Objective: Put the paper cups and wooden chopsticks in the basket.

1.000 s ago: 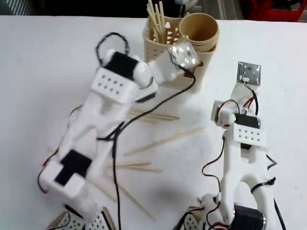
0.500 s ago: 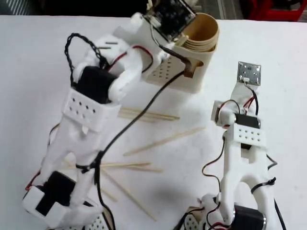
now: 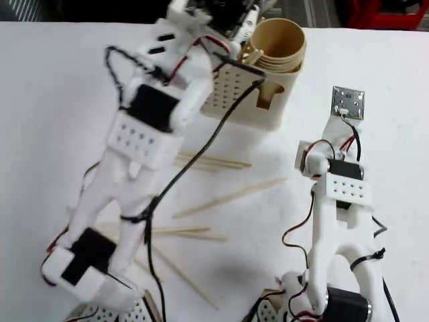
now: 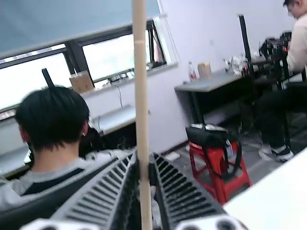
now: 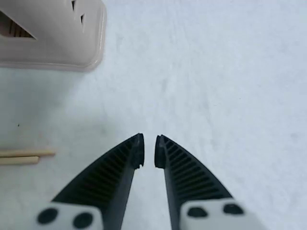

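Note:
A cream basket (image 3: 268,107) stands at the back of the table with stacked paper cups (image 3: 281,43) in its right side. My left gripper (image 4: 142,160) is shut on one wooden chopstick (image 4: 140,96), which stands upright between the jaws. In the high view that arm's wrist (image 3: 228,17) hangs over the basket's left part. Several loose chopsticks (image 3: 231,196) lie on the table in front of the basket. My right gripper (image 5: 147,146) is low over bare table, shut with only a thin gap and nothing in it, a little in front of the basket's corner (image 5: 57,43).
The right arm (image 3: 338,194) stands at the right front, with white table around it. Two chopstick ends (image 5: 24,157) lie near the right gripper. The left arm (image 3: 141,147) stretches diagonally over the loose chopsticks.
The left arm rose from in front of the basket and swung back over its left part, wrist tipped up. The right arm has kept still.

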`<action>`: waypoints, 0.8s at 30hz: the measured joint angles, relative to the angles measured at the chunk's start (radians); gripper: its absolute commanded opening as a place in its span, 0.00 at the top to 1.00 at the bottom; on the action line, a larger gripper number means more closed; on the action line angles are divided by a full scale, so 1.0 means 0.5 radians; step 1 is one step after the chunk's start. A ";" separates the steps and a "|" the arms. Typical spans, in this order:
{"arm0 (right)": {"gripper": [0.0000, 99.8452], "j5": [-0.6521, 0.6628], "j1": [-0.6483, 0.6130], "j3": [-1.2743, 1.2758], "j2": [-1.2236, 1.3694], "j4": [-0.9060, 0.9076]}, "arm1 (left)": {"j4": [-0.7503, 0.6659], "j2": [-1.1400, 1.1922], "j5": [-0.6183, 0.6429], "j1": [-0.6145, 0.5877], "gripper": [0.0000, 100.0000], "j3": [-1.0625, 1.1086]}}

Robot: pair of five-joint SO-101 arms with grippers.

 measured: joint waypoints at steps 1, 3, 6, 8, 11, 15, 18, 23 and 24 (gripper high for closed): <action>0.95 0.000 0.000 0.000 0.000 0.000 | -0.003 0.043 0.000 0.003 0.98 0.000; 0.95 0.000 0.000 0.000 0.000 0.000 | -0.003 0.126 0.000 0.003 0.98 0.000; 0.95 0.000 0.000 0.000 0.000 0.000 | -0.009 0.227 0.000 -0.012 0.98 0.000; 0.95 0.000 0.000 0.000 0.000 0.000 | -0.049 0.301 0.000 -0.034 0.98 0.000; 0.95 0.000 0.000 0.000 0.000 0.000 | -0.123 0.427 0.000 -0.074 0.98 0.000; 0.95 0.000 0.000 0.000 0.000 0.000 | -0.172 0.580 0.009 -0.110 0.97 0.000; 0.95 0.000 0.000 0.000 0.000 0.000 | -0.172 0.626 0.009 -0.120 0.94 0.003; 0.95 0.000 0.000 0.000 0.000 0.000 | -0.040 0.623 0.009 -0.126 0.89 0.003; 0.95 0.000 0.000 0.000 0.000 0.000 | 0.015 0.623 0.009 -0.126 0.88 0.003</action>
